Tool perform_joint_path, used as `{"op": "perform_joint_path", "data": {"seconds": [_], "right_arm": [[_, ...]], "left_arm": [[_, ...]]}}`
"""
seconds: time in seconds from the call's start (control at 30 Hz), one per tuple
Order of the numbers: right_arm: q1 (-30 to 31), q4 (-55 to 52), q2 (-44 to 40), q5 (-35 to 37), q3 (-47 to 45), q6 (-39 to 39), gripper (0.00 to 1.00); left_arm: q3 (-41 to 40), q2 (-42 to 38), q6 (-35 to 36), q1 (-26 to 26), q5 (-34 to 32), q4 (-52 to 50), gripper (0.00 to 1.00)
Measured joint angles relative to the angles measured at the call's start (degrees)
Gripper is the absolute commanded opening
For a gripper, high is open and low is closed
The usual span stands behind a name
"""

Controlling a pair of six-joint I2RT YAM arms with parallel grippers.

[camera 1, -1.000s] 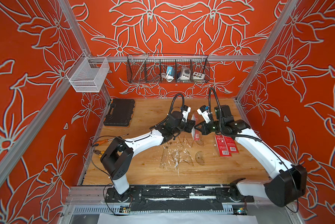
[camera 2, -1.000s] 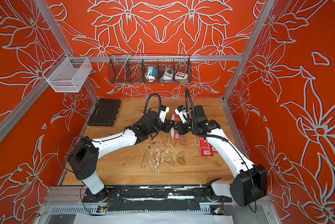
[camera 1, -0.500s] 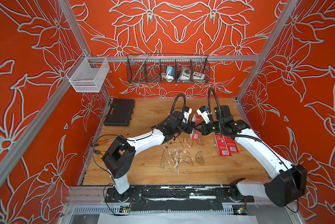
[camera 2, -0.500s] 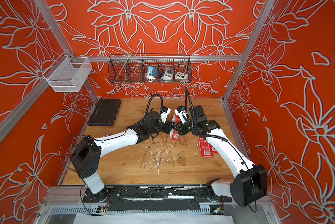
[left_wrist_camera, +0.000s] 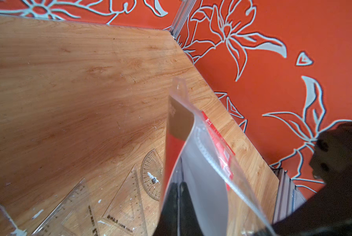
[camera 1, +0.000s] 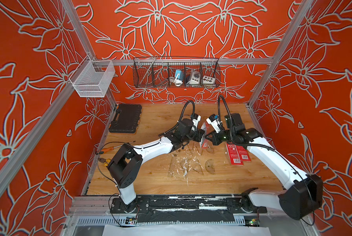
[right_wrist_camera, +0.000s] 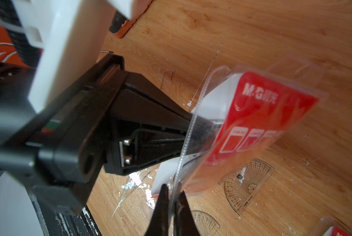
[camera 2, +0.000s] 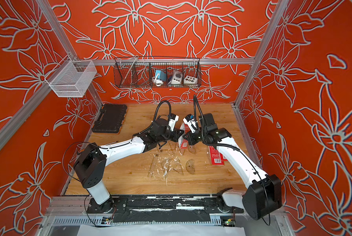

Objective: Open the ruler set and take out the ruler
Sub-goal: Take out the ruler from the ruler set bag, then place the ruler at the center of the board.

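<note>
Two white robot arms reach in from the near edge of a wooden worktop (camera 1: 150, 179) and meet over its middle, inside a booth with red flowered walls. Between them is the ruler set (camera 1: 204, 132), a clear plastic pouch with a red card inside, up on edge above the wood.

The left arm (camera 1: 156, 146) has its jaws closed inside the pouch's open mouth. The right arm (camera 1: 273, 159) has its jaws closed on the pouch's thin plastic edge, seen close up in the right wrist view (right_wrist_camera: 252, 122), where the two black tips pinch the film. The pouch shows in both top views (camera 2: 184, 143).

Loose clear rulers (camera 1: 183, 165) and set squares (left_wrist_camera: 128, 204) lie flat on the worktop below the arms, among white flecks, with a protractor (camera 1: 209, 166) beside them. Two more red packs (camera 1: 237, 153) lie flat just beside the right arm.

A black case (camera 1: 126, 118) sits at the far left corner, and an orange-handled screwdriver (camera 1: 107, 150) lies along the left edge. A dark wire basket (camera 1: 176, 85) with small devices hangs on the back wall, and a white mesh basket (camera 1: 91, 90) on the left frame.
</note>
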Motion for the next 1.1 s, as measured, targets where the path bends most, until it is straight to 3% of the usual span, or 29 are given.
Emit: {"op": "perform_joint_path", "data": {"seconds": [0.5,0.8,0.97,1.1], "right_arm": [[0.02,0.35,0.72,9.25,-0.22,0.52,0.00],[-0.15,0.28,2.58,15.45,1.70,1.77,0.00],[-1.16,-0.37,3.23,19.34,3.65,2.71,0.00],[-1.33,-0.70,3.78,21.07,5.22,3.21,0.00]], "left_arm": [[-0.92,-3.91,-2.75,3.39,5.25,0.96,0.00],[-8.79,-9.57,-6.51,10.82,16.70,6.16,0.00],[-9.70,-9.84,-7.26,16.35,23.30,8.74,0.00],[-9.44,-7.89,-6.29,17.92,26.75,9.33,0.00]]}}
